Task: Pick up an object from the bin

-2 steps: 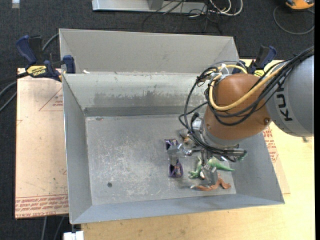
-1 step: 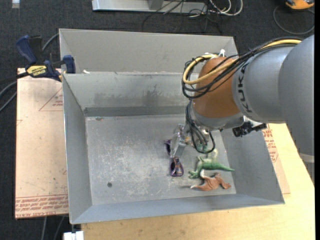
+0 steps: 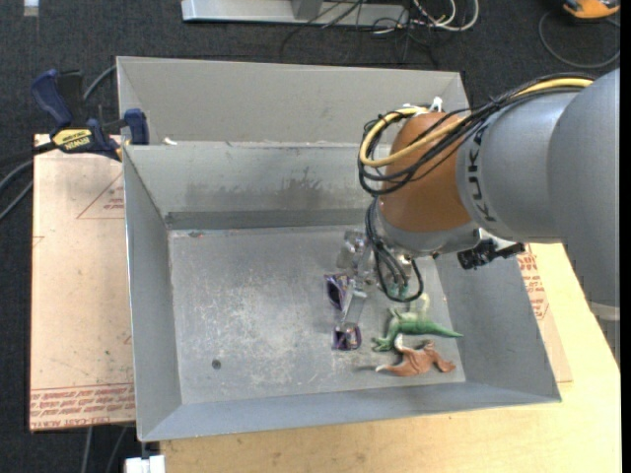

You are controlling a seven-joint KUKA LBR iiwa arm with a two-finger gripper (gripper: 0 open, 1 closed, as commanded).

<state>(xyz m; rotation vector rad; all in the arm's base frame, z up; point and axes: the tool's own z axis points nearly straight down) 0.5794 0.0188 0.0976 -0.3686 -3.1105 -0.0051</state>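
My gripper [image 3: 355, 261] hangs low over the right half of the bin, below the arm's wrist. The small purple piece right under it is one of its own fingertips. The thin grey strip and the second purple piece [image 3: 346, 338] below it are parts of my gripper's open fingers too. To the gripper's lower right lies a green toy lizard [image 3: 414, 327], and just in front of the lizard a brown toy animal [image 3: 418, 363].
The loose things sit close together near the bin's front right corner, close to the sloping right wall. The arm and its cables hang over the bin's back right part.
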